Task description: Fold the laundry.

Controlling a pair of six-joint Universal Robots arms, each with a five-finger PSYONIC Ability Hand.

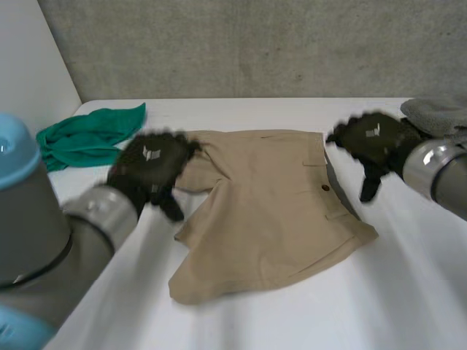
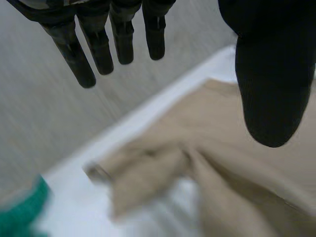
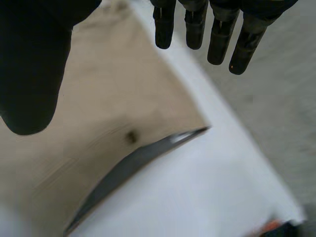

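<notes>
Tan shorts lie spread on the white table, waistband toward the right with a button. My left hand hovers over the shorts' left leg end, fingers straight and apart from the thumb, holding nothing. The tan cloth lies below its palm. My right hand hovers just past the waistband, fingers straight, thumb spread, empty. The waistband's dark inner edge and button lie beneath it.
A green cloth is bunched at the table's back left, also by the left hand. A grey garment lies at the back right corner. A grey wall stands behind the table.
</notes>
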